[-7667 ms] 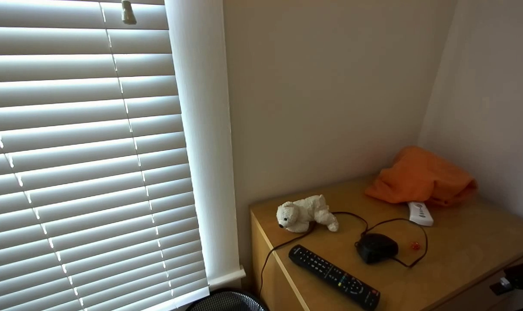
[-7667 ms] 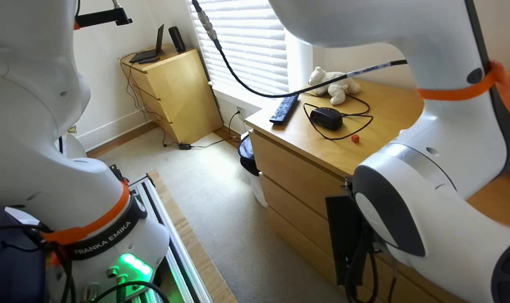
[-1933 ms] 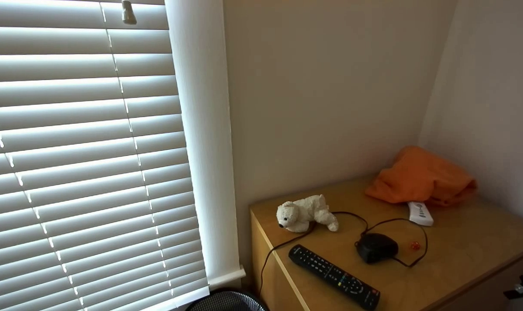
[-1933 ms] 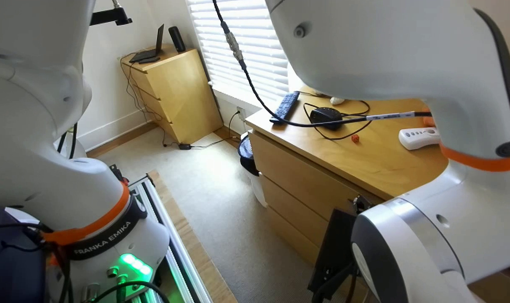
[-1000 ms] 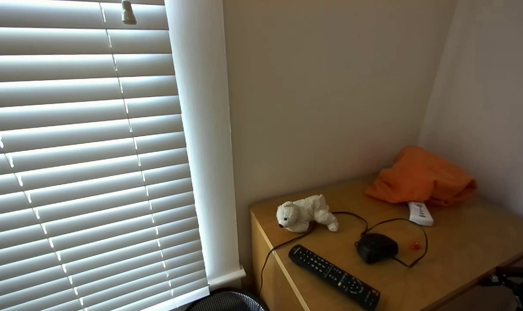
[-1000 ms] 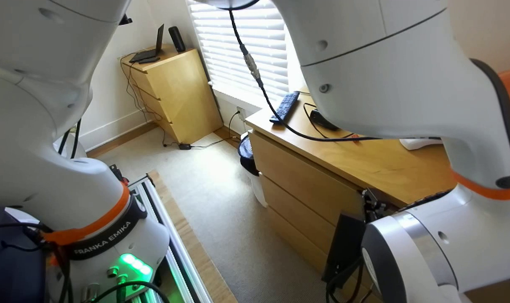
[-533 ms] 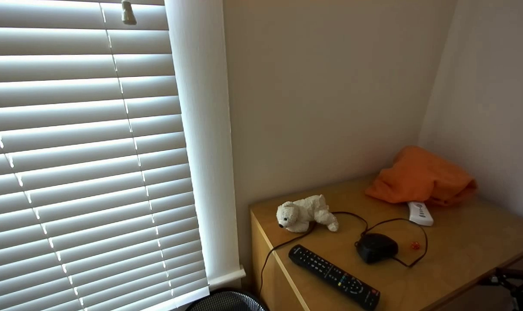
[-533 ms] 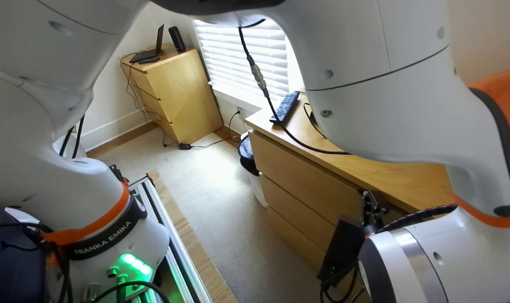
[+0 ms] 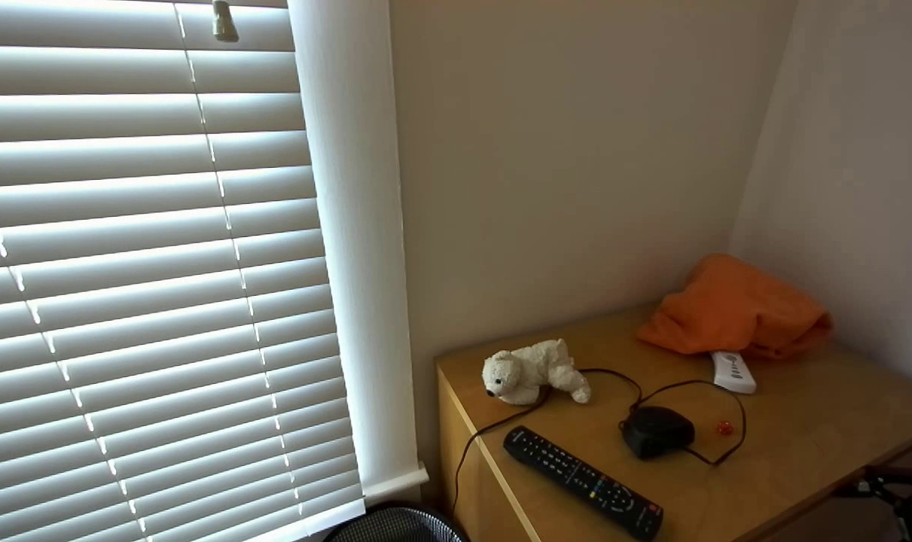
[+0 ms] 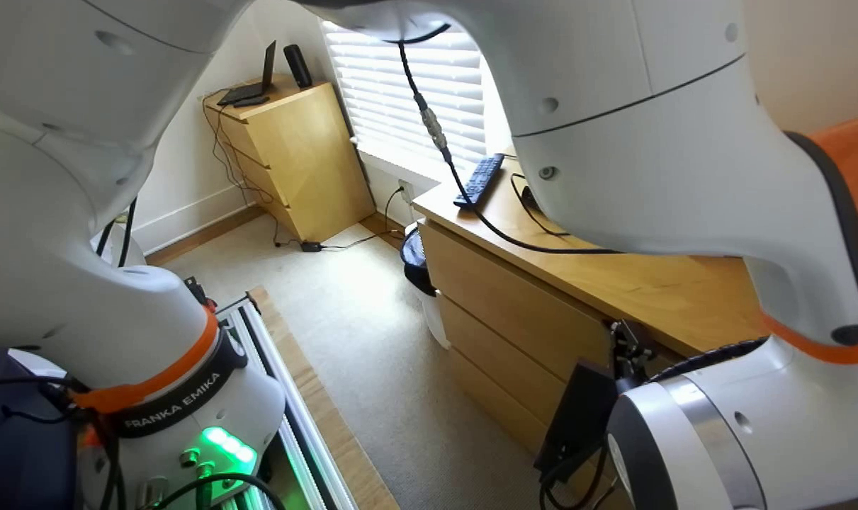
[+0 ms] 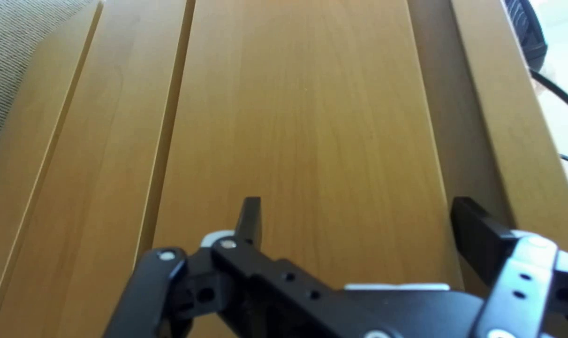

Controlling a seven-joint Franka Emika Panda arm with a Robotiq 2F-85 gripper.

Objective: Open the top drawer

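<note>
Arm [image 10: 641,163] shifted; end effector [image 11: 357,206] spread at woodgrain drawer [image 11: 312,117].

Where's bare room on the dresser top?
Widest patch: between the white remote, orange cloth and front edge, though the gripper, at the top drawer, is right by that edge. Crowded: toward the blinds: white bear, black remote, black device, looped cord, small red object.

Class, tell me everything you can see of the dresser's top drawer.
The top drawer has a broad, flat front that looks like light-brown wood, with faint lengthwise grain and no handle in view. It seems shut, roughly flush with the drawer below, under a recessed gap. The open gripper straddles its upper edge, one finger before its face, the other at the gap; contact is unclear.
</note>
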